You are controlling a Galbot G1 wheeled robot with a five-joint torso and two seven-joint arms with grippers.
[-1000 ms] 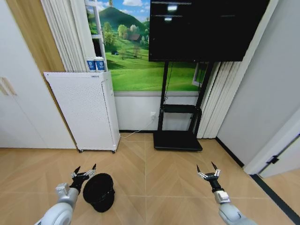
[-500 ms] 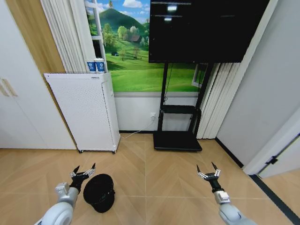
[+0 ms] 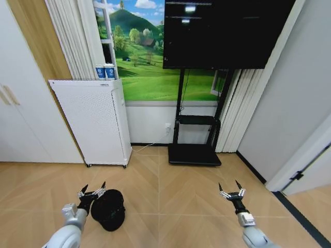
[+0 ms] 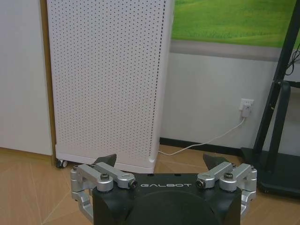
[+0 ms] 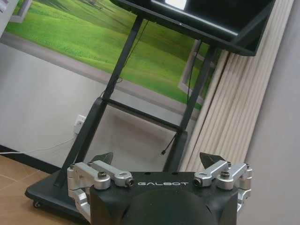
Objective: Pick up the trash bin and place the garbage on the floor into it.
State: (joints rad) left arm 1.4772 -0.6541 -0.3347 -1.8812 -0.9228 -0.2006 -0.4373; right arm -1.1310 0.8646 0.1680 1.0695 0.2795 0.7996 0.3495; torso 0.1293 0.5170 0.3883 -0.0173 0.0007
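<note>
Black trash bin (image 3: 108, 208) sits unmoved beside the still wide left gripper (image 3: 92, 189); right gripper (image 3: 231, 187) stays wide.

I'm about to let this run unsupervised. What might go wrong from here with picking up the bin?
The left gripper, open, sits right beside the trash bin; a sideways nudge might tip the bin rather than grasp it. Its loose black lining could snag a finger. The right gripper hangs open over bare floor.

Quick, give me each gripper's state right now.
Left gripper: open, holding nothing, beside the trash bin.
Right gripper: open, holding nothing, above the floor.
</note>
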